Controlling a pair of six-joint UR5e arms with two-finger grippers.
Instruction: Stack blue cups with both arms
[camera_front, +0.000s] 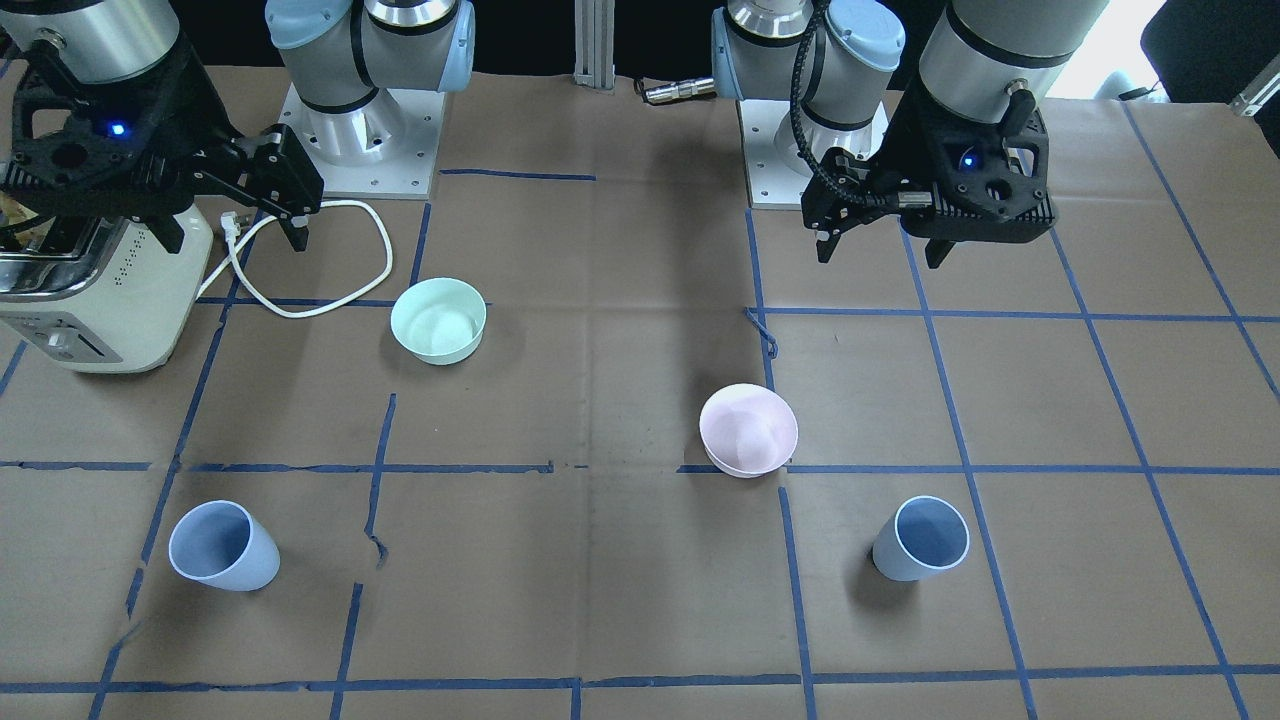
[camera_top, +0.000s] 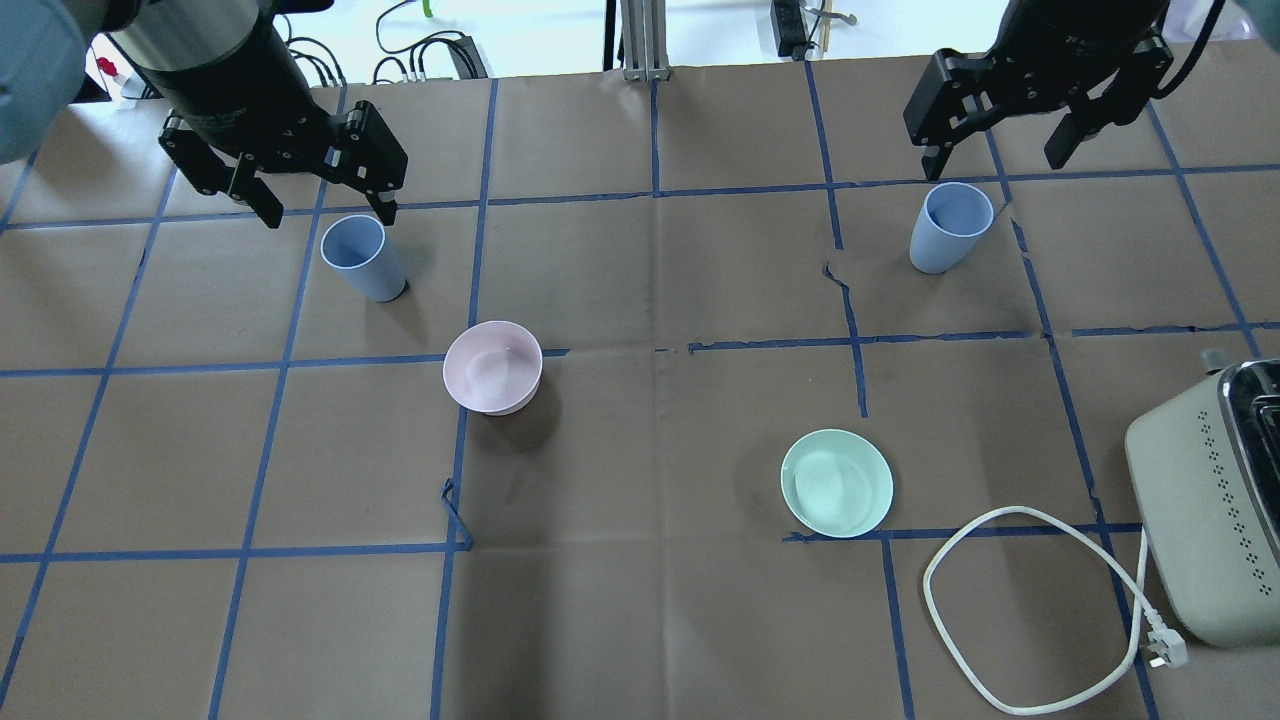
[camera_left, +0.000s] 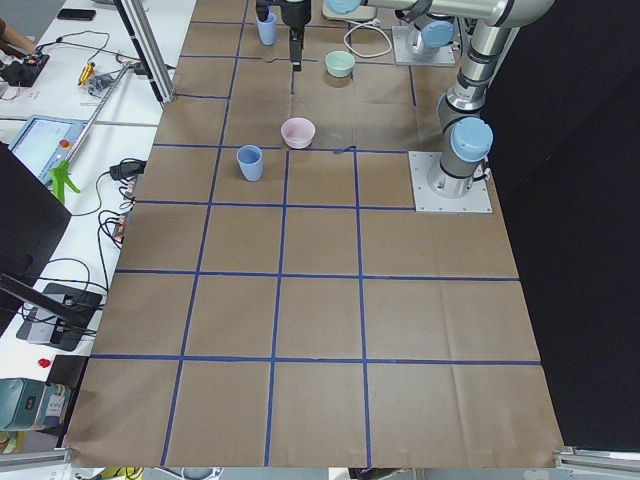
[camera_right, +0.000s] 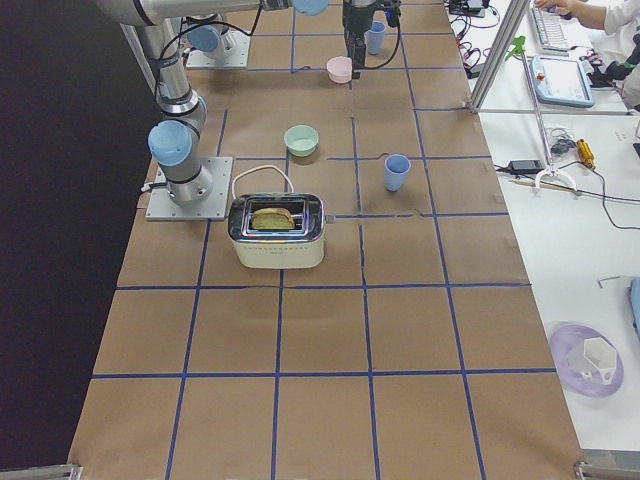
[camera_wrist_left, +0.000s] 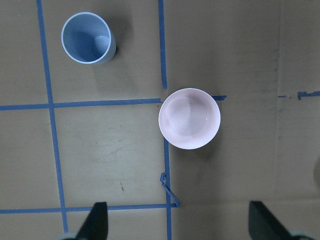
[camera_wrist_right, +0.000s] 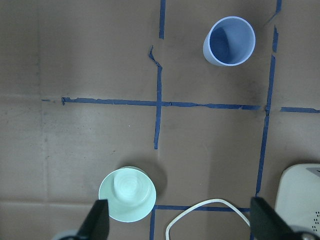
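While the blue cups (camera_front: 225, 548) (camera_front: 920, 540) stand untouched, left tool (camera_front: 878, 255) and right tool (camera_front: 232, 240) gape wide (both empty)

- The overhead camera sits behind the robot and looks forward and down on the tabletop (camera_top: 640, 620). The front-facing one looks back from across it, steeply.
- Two side cameras hang high and far off at either end; the right-end one has the toaster (camera_right: 276, 240) nearest.
- Both wrist cameras look straight down, close in. The left frames the left-side blue cup (camera_wrist_left: 87, 38) and pink bowl (camera_wrist_left: 189, 118), the right the right-side blue cup (camera_wrist_right: 230, 41) and mint-green bowl (camera_wrist_right: 127, 194).
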